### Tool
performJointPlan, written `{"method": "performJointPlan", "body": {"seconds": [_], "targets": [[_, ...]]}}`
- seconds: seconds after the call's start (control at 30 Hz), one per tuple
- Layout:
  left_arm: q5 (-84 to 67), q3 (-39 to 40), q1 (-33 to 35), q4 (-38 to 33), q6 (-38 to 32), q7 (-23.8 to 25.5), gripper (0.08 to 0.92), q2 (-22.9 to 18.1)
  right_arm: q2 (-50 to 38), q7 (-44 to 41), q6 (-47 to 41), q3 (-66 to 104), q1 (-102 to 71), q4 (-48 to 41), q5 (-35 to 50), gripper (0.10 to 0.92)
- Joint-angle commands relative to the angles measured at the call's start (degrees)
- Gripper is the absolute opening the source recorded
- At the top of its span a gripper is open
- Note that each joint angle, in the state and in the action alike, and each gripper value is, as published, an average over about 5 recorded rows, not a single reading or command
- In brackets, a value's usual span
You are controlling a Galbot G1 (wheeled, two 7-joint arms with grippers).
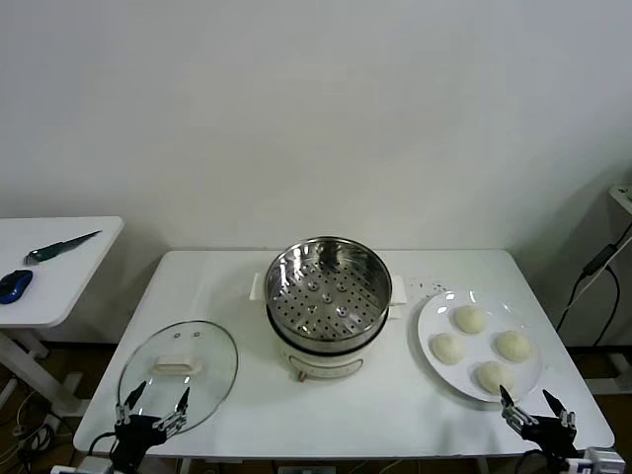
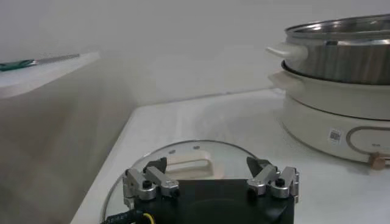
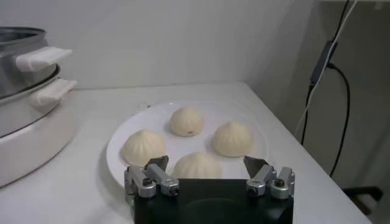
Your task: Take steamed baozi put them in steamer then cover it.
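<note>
Four steamed baozi (image 1: 479, 348) are seen on a white plate (image 1: 432, 318) at the table's right; the empty steamer (image 1: 328, 291) stands at centre and the glass cover (image 1: 178, 373) lies flat at left. The right gripper (image 1: 538, 409) is held wide open just beside the plate's near edge, the left gripper (image 1: 153, 403) wide open over the cover's near rim. The soft buns could be dented by a hard pinch, or the plate nudged by a low approach.
</note>
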Motion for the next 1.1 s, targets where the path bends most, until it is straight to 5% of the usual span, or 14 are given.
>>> {"method": "performJointPlan", "body": {"seconds": [0.03, 0.4, 0.77, 0.93, 1.1], "targets": [[-0.07, 0.03, -0.04, 0.03, 0.04, -0.02, 0.823, 0.09, -1.2, -0.32, -3.66, 1.11, 4.64, 0.11, -2.06, 0.823], [-0.33, 0.15, -0.5, -0.08, -0.13, 0.03, 0.823, 0.46, -24.55, -7.66, -19.19, -16.36, 42.65, -10.92, -3.14, 0.823], [-0.28, 0.56, -0.73, -0.28, -0.27, 0.07, 0.823, 0.04, -41.62, -50.29, -0.06, -66.51, 92.09, -34.5, -24.6, 0.823], [-0.14, 0.65, -0.77, -0.04, -0.27, 0.09, 0.823, -0.05, -39.58, -68.51, 13.3, -92.62, 116.88, -44.16, -29.51, 0.823], [-0.13, 0.59, -0.83, 0.24, -0.31, 0.09, 0.823, 0.06, -31.8, -75.94, 16.22, -114.25, 135.3, -51.24, -29.64, 0.823]]}}
